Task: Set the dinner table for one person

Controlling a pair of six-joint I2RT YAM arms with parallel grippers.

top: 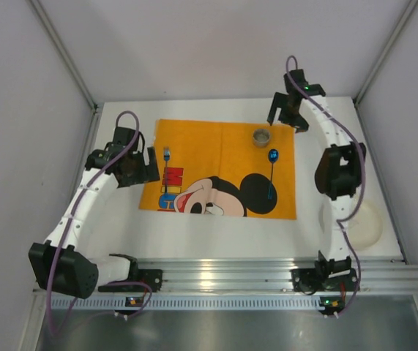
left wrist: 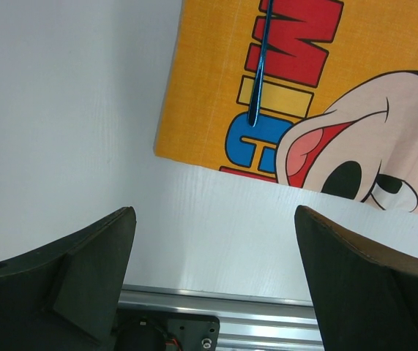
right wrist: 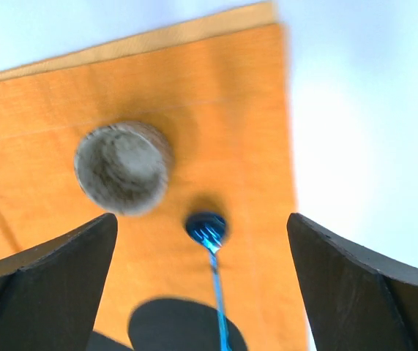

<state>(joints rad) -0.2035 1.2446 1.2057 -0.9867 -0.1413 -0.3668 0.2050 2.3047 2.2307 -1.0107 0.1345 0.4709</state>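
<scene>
Dinner table (top: 216,230): large white top that fills the floor of the enclosure, both arm bases at its near edge. An orange cartoon-mouse mat (top: 223,146) lies flat on its middle, with bare white surface showing on all sides.

On the mat:
- Small grey cup (top: 261,137), upright, near the far right corner. The wrist view looks down into its mouth; contents not discernible.
- Blue spoon (top: 271,175) just beside the cup on the near side, not touching it, bowl toward the cup, handle running toward the near edge along the mat's right side.
- Blue-handled fork (left wrist: 258,73) on the mat's left side, head toward the far edge, handle lying across the printed letters.

Off the mat: a white plate (top: 373,223) on the bare table at the right, partly hidden by the right arm.

Left gripper (left wrist: 214,219): jaws wide apart, nothing between them, over bare table just off the mat's left edge.

Right gripper (right wrist: 201,218): jaws wide apart, holding nothing, raised above the cup and spoon. That view is blurred.
</scene>
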